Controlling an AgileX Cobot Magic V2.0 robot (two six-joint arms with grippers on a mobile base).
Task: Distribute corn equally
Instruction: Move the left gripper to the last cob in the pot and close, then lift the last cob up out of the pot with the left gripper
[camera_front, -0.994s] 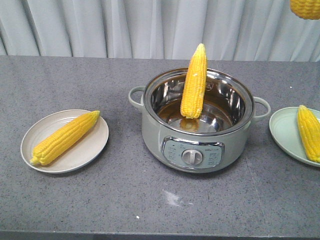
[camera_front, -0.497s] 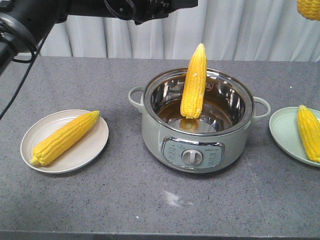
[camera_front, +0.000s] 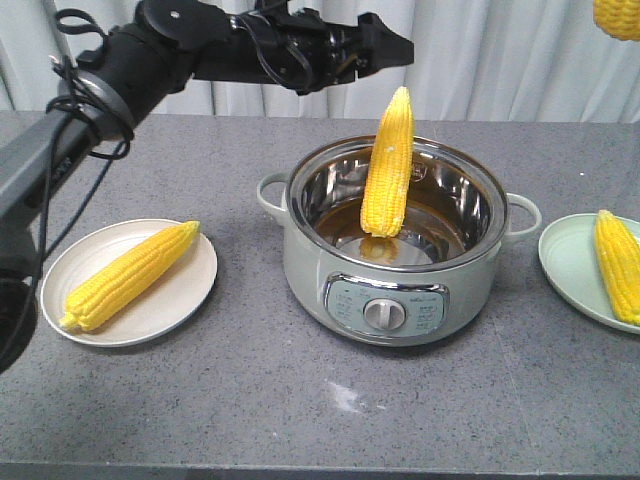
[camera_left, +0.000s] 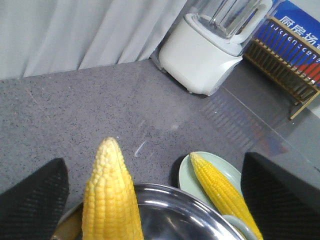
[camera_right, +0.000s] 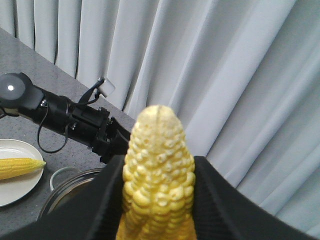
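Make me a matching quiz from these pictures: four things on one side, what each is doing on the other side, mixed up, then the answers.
Column one:
A. beige plate
B. pot
C. right claw
D. left claw

Column two:
1. open, holding nothing
2. bears the flat cob, lying across it
3. shut on the raised cob, up in the air
4. holds the upright cob, standing on end against the rim

Pairs: A-2, B-4, C-3, D-1
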